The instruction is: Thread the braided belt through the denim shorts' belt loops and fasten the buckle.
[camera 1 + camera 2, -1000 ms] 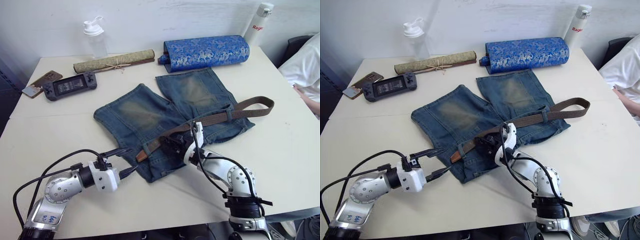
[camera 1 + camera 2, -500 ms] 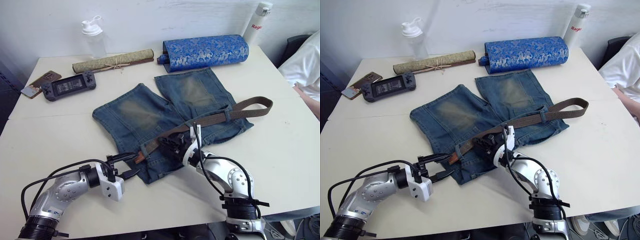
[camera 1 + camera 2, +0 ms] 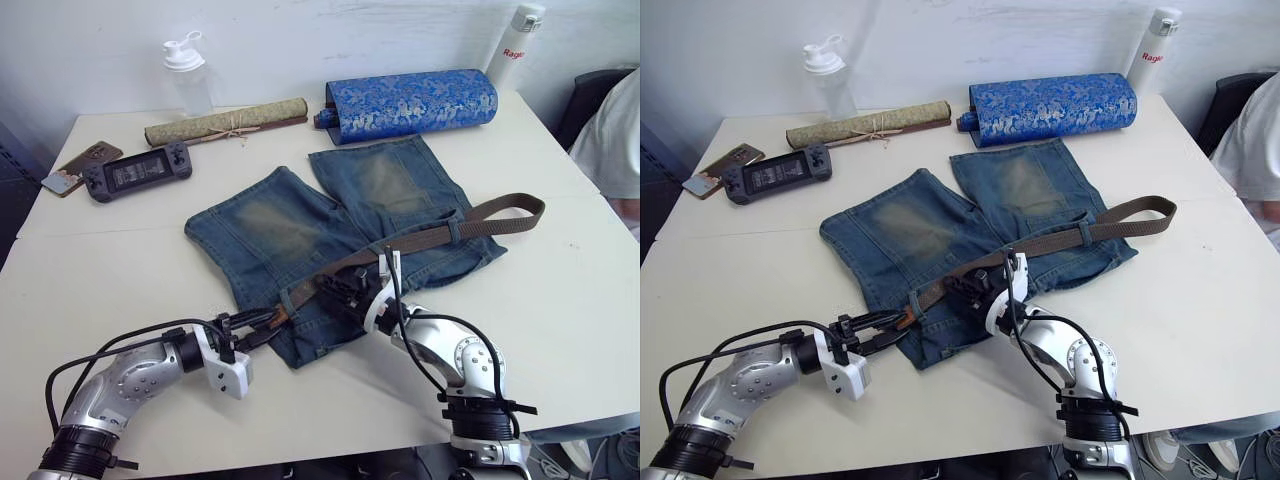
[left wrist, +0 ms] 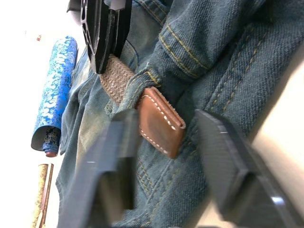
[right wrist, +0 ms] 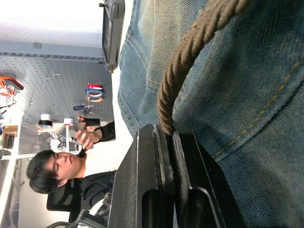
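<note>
Straddling tan tab, left gripper point(image 4: 164, 142) parted | right gripper point(image 5: 166, 142) pinching braided belt point(image 3: 420, 238)

Workshop or lab, pegboard wall point(image 5: 61, 71) hung with tools, white worktable point(image 3: 560, 290)

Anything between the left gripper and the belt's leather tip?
Nothing visible. The left gripper is open with the belt's leather tip lying between its fingers, on the denim shorts. The right gripper pinches the belt further along.
</note>
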You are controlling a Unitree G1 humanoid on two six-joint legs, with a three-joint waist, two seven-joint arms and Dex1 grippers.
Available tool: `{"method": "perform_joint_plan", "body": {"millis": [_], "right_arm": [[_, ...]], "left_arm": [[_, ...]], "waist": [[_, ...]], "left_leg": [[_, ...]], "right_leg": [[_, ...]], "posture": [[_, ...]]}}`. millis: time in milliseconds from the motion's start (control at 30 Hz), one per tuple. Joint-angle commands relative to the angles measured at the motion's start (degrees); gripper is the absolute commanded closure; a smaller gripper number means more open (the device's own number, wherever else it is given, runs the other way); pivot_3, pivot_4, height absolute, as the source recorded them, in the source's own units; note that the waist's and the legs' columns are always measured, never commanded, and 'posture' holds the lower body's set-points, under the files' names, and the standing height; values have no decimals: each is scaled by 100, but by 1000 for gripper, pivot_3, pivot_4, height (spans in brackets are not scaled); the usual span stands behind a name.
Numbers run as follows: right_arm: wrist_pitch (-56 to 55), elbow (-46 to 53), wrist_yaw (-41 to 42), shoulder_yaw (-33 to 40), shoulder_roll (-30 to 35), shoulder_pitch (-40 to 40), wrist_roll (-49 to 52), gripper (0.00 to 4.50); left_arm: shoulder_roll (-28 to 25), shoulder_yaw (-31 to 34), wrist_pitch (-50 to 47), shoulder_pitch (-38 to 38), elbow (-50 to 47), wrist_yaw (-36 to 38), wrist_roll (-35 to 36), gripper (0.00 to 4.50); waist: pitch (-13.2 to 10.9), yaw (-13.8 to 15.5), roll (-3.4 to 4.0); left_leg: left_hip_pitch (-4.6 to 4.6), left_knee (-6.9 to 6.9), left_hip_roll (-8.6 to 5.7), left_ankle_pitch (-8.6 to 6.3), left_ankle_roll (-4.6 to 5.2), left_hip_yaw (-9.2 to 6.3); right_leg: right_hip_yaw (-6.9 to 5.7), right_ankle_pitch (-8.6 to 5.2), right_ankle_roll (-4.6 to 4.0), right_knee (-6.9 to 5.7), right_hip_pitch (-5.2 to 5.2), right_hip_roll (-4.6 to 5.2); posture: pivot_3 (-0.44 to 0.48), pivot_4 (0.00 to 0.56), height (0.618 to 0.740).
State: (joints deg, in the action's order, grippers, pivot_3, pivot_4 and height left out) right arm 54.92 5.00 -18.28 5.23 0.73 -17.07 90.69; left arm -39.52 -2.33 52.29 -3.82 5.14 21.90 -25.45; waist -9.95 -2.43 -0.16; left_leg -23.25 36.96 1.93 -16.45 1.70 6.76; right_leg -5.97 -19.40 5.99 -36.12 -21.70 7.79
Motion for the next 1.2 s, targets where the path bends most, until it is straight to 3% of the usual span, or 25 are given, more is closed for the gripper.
{"method": "perform_joint_plan", "body": {"millis": [33, 333, 467, 567, 667, 867, 933, 1067, 1200], "right_arm": [[44, 109, 1, -131, -85, 47, 126, 4500], [-10, 165, -376, -92, -72, 90, 243, 4500], [-79, 500, -492, -31, 23, 187, 424, 2978], [-201, 870, -781, 70, 199, 279, 833, 1523], [-196, 1449, -943, 221, 838, 458, 1219, 233], [14, 2379, -191, 506, 2690, 600, 1127, 233], [12, 2539, 362, 750, 3306, 614, 548, 233], [-178, 2622, 984, 774, 3947, 764, -617, 1746], [-447, 2755, 1672, -38, 4259, 796, -2374, 3659]], "left_arm": [[-95, -54, 17, 95, -42, -61, 25, 4380], [-157, -59, -40, 122, -50, -191, -56, 4467], [-165, -91, -42, 142, -38, -230, -61, 4500], [-165, -118, -64, 143, -51, -257, -89, 4500], [-162, -138, -93, 146, -66, -279, -88, 4500], [-161, -202, -72, 141, 38, -362, -117, 4500], [-154, -230, -81, 112, 57, -359, -96, 4500], [-136, -282, -87, 53, 96, -368, -96, 4500], [-137, -310, -84, 34, 94, -363, -70, 4500]], "waist": [[0, -5, 0], [0, -11, 0], [-1, -4, 2], [-4, -4, 6], [-4, 25, 6], [-7, 61, 12], [-10, 74, 16], [-10, 92, 16], [-10, 91, 16]], "left_leg": [[0, 0, 0, 0, 0, 0], [0, 0, 0, 0, 0, 0], [0, 0, 0, 0, 0, 0], [0, 0, 0, 0, 0, 1], [-1, 1, -1, -1, 1, 0], [1, 3, -4, -9, 9, 9], [3, 1, 0, -7, 7, 7], [1, 5, -2, -8, 8, 7], [3, 8, -4, -7, 7, 9]], "right_leg": [[1, 0, 0, 0, 0, 0], [-2, 0, 0, -18, 0, 0], [-2, 0, 0, -18, 0, 1], [0, 0, 0, -19, -1, 1], [0, 0, 0, -17, -1, 3], [3, 0, 1, 13, -1, 11], [0, -1, 0, 10, -1, 7], [-2, 0, 1, 15, 2, 8], [-6, 0, 2, 12, 3, 8]], "posture": [[0, 150, 717], [0, 150, 717], [0, 150, 717], [0, 150, 717], [0, 150, 717], [0, 150, 717], [0, 150, 717], [0, 150, 717], [0, 150, 717]]}}
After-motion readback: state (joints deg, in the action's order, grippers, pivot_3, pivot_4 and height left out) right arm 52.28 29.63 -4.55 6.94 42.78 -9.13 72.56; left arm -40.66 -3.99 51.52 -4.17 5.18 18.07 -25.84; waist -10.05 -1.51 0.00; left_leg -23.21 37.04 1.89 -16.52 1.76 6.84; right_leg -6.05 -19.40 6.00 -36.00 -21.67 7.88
